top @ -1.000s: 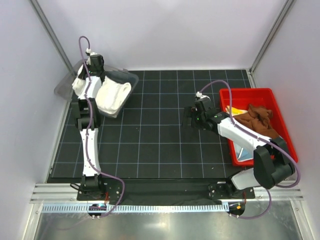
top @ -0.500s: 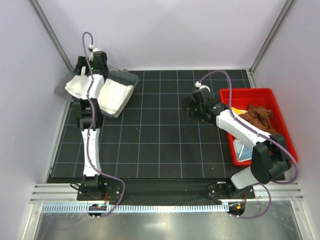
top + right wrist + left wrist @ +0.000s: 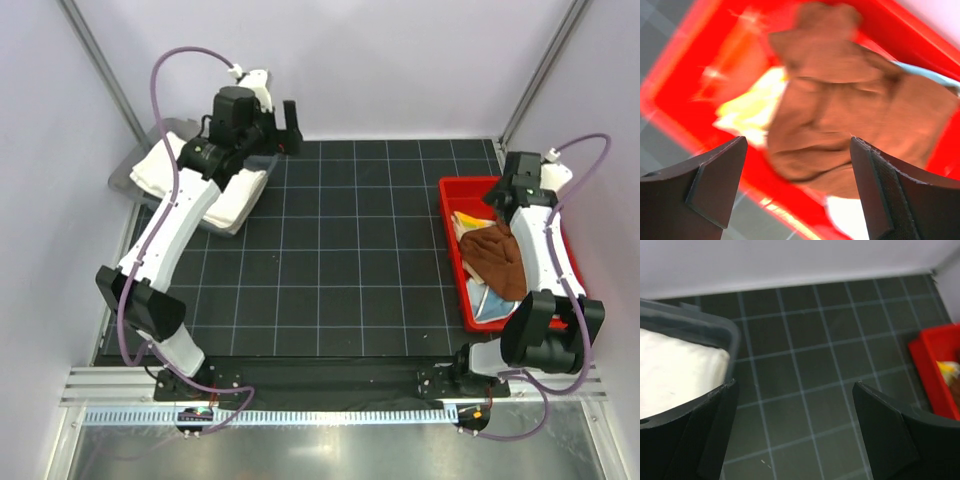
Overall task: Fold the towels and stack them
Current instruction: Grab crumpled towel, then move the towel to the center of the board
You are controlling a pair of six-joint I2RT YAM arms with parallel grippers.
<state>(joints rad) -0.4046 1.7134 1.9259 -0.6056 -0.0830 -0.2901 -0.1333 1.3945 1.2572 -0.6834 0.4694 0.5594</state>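
Observation:
A cream-white towel [image 3: 232, 195] [image 3: 675, 365] lies folded in the grey bin [image 3: 122, 178] at the far left. My left gripper [image 3: 282, 135] [image 3: 795, 435] hangs open and empty above the mat, just past the bin's right corner. In the red bin [image 3: 560, 215] lie a rust-brown towel [image 3: 497, 260] [image 3: 840, 110] on top, a yellow towel [image 3: 464, 222] [image 3: 745, 115] beside it and a light-blue towel [image 3: 490, 305] at the near end. My right gripper [image 3: 507, 200] [image 3: 800, 185] is open above the brown towel, holding nothing.
A black gridded mat [image 3: 340, 260] covers the table between the two bins. White walls and metal posts close the far and side edges. The red bin's corner [image 3: 930, 370] shows at the right of the left wrist view.
My left gripper opened, let go of the cream towel in the grey bin, then rose and swung right. My right arm swung from mid-mat over the red bin.

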